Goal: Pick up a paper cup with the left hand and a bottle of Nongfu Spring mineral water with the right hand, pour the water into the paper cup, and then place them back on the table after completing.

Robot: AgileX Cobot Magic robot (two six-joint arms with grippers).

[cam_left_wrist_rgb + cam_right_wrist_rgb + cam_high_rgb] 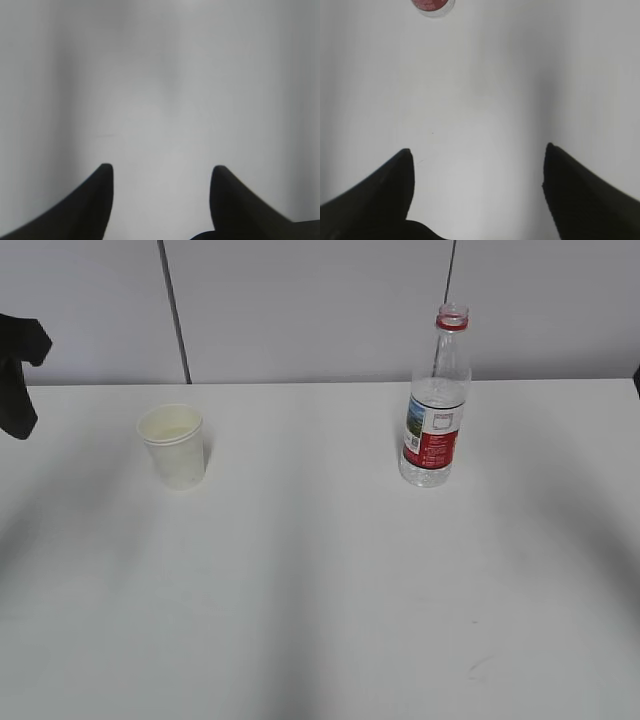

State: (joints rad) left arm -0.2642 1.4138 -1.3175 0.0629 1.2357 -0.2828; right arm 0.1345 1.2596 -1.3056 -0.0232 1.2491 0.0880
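From my remote station: left end effector (161, 200) partly open over bare desk (320, 590). Paper cup (173, 445) stands at ten o'clock; uncapped water bottle (435, 400) upright at two o'clock, well apart. Right end effector (477, 185) spread wide, bottle at its twelve o'clock.

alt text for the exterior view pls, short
A white paper cup stands left and an uncapped water bottle with a red label stands right, both upright and apart on a white table. A black arm part shows at the left edge, touching neither.
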